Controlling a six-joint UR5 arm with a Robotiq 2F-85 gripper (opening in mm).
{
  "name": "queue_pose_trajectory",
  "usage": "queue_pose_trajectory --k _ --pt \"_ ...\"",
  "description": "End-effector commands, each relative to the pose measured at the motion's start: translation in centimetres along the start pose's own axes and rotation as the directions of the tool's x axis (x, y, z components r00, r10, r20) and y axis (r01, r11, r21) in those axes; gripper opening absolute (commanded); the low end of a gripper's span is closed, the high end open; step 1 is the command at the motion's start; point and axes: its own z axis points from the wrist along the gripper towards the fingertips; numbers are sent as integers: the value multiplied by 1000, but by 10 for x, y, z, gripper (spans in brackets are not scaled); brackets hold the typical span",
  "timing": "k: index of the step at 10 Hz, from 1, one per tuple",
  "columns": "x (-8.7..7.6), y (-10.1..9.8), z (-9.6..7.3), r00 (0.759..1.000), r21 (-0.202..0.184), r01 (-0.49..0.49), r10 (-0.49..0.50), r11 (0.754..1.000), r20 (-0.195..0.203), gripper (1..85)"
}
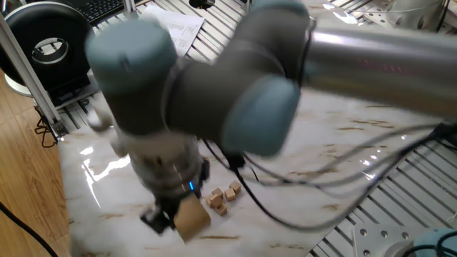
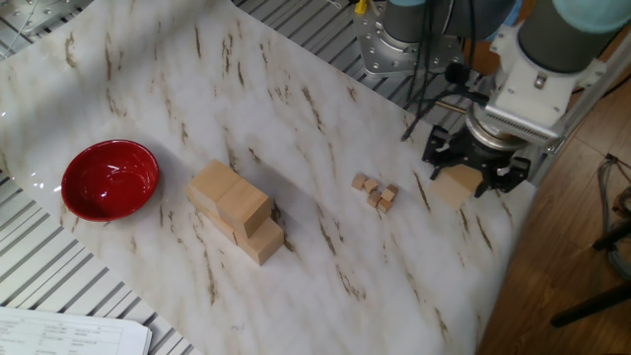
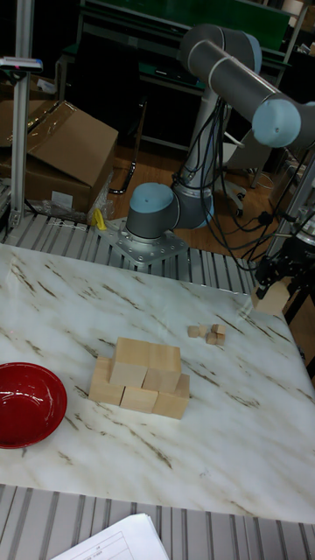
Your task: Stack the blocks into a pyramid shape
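Note:
My gripper [image 2: 465,176] is shut on one tan block [image 2: 453,187] and holds it well above the marble table near its edge [image 2: 513,237]. The same gripper [image 3: 278,284] and block [image 3: 272,300] show at the right of the tall view. In the first fixed view the block [image 1: 191,220] hangs below the gripper [image 1: 177,213], and the arm hides the stack. The other blocks [image 2: 237,212] form a stepped stack mid-table, with two cubes on a wider lower row [image 3: 140,378].
A red bowl [image 2: 110,179] stands beside the stack. Several tiny wooden cubes [image 2: 377,191] lie between the stack and the gripper. Papers [image 1: 178,25] and a black round device [image 1: 46,46] sit off the table. A cardboard box [image 3: 61,144] is behind.

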Motion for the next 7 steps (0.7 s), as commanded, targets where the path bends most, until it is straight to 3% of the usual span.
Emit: queue_pose_trajectory --k 1,4,6,7 --pt "-37 -19 -19 998 4 44 -44 999 51 10" --pt "-42 -22 -18 994 4 91 -91 996 61 10" --pt "-41 -18 -18 997 -15 53 -52 998 58 10" --pt "-40 -26 -18 998 15 15 -16 1000 56 10"
